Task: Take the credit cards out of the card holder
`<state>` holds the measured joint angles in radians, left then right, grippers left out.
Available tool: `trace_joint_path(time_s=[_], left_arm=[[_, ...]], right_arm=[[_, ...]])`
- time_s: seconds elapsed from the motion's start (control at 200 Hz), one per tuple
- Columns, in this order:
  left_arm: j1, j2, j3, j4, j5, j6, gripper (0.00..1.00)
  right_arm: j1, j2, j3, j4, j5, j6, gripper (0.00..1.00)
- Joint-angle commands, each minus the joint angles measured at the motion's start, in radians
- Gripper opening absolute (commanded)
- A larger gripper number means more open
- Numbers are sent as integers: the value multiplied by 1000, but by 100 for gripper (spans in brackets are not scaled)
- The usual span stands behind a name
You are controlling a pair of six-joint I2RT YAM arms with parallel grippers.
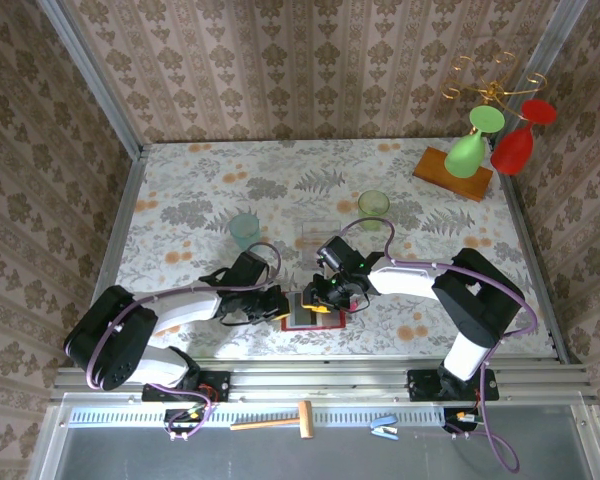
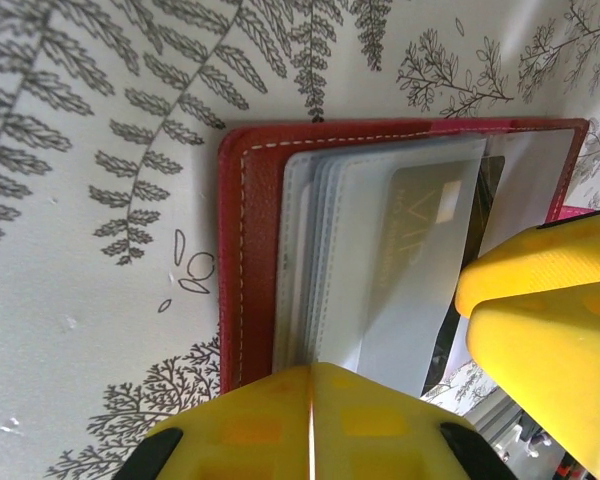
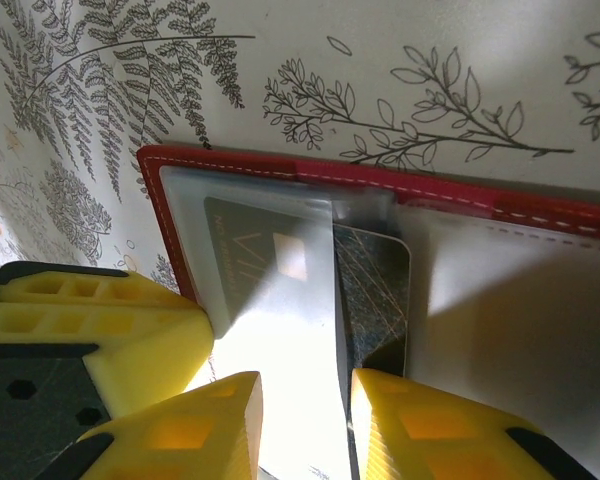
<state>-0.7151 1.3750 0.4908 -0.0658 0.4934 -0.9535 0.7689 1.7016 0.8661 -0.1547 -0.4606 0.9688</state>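
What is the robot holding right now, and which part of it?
The red wallet, it seems, by its edge. The left gripper is shut, its tips at the edge of the red wallet. The right gripper is open over a clear sleeve.

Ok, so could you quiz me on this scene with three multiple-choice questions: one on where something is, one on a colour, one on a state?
1. Where on the table does the card holder lie?
A. At the far edge
B. At the left edge
C. Near the front edge, between the left gripper and the right gripper

2. What colour is its cover?
A. Red
B. Blue
C. Black

3. How does it lie?
A. Folded shut
B. Open, with clear sleeves showing
C. Standing on edge

Answers: 1 C, the top view shows both grippers meeting at it by the front edge. 2 A, both wrist views show a stitched red rim. 3 B, the sleeves are fanned out, with a dark card inside one.
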Motion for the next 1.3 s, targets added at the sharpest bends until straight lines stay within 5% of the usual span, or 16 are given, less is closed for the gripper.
trace_joint_path(time_s=[0.0, 0.53, 1.295], left_arm=[[-10, -8, -20, -7, -16, -22, 10], [-12, -11, -29, -8, -23, -21, 10], [-20, -34, 85, -54, 0, -5, 10]], right_arm=[[8, -8, -15, 24, -31, 1, 31], [6, -9, 29, -131, 68, -83, 31], [-20, -97, -16, -72, 45, -60, 31]])
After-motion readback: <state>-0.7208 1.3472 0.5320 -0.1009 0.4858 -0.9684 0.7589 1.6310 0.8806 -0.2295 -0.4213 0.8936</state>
